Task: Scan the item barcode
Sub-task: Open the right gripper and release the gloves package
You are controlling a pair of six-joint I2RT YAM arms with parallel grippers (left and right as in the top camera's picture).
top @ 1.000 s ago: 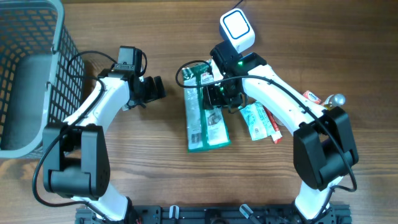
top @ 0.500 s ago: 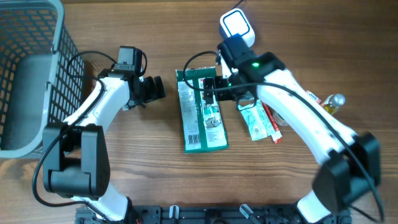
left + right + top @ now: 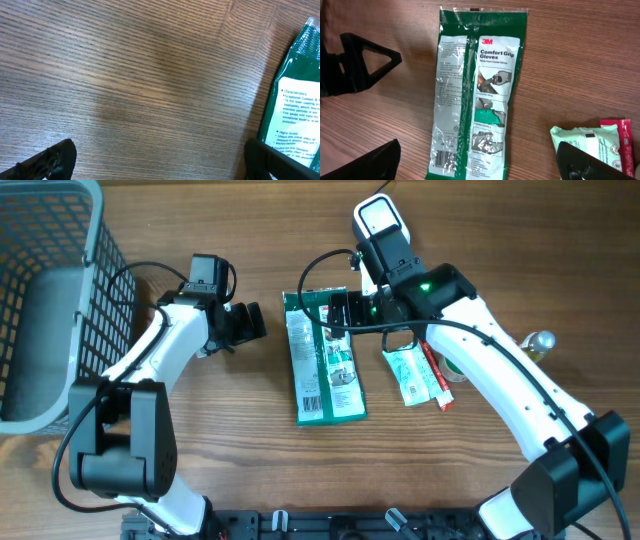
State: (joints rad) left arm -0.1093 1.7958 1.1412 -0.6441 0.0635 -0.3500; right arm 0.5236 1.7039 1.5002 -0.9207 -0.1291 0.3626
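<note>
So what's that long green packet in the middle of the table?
The glove pack is a long, flat, glossy plastic bag, green with a white printed panel reading 3M Comfort Grip Gloves. It lies flat on the wooden table, with the open right hand hanging over its far end, not gripping it.

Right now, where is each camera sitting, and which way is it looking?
Overhead: above the table, looking straight down; shows both arms, the left gripper, the right gripper and the basket.
Left wrist: on the left arm, looking down at mostly bare wood; its own open fingers show at the bottom corners.
Right wrist: over the glove pack, looking down; its open fingers show at the bottom corners.
Shared: all three see the glove pack.
</note>
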